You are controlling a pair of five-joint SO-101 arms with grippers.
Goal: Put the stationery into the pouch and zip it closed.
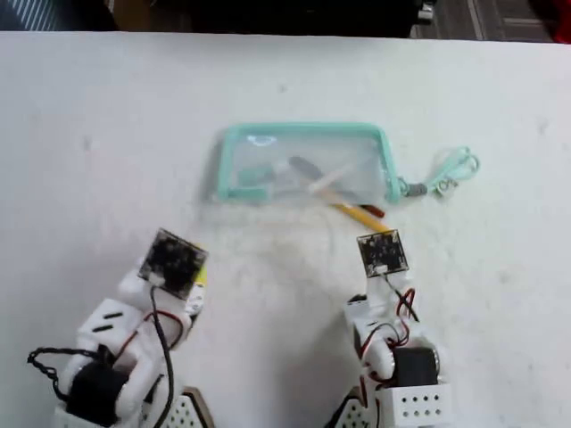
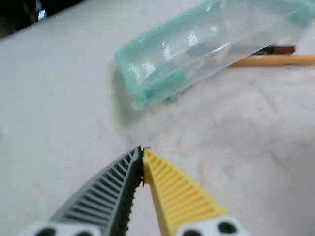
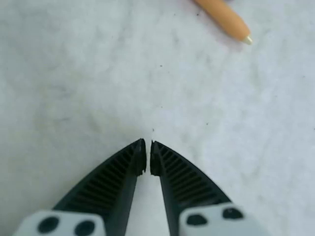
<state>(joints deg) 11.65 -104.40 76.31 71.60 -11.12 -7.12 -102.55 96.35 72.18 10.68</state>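
Note:
A clear pouch with mint-green trim (image 1: 303, 165) lies flat at the table's middle, several stationery items showing through it. Its zip pull and mint cord (image 1: 443, 178) trail off its right end. An orange pencil (image 1: 361, 215) and a dark red pen (image 1: 372, 210) stick out of the pouch's near edge. My left gripper (image 2: 142, 149) hovers near the pouch's left corner (image 2: 147, 83), shut and holding nothing. My right gripper (image 3: 147, 144) is shut and holds nothing, just short of the pencil tip (image 3: 231, 24).
The white table (image 1: 107, 116) runs wide around the pouch. Both arms (image 1: 134, 348) (image 1: 393, 348) stand at the near edge, a gap between them. A dark floor lies beyond the far edge (image 1: 268, 32).

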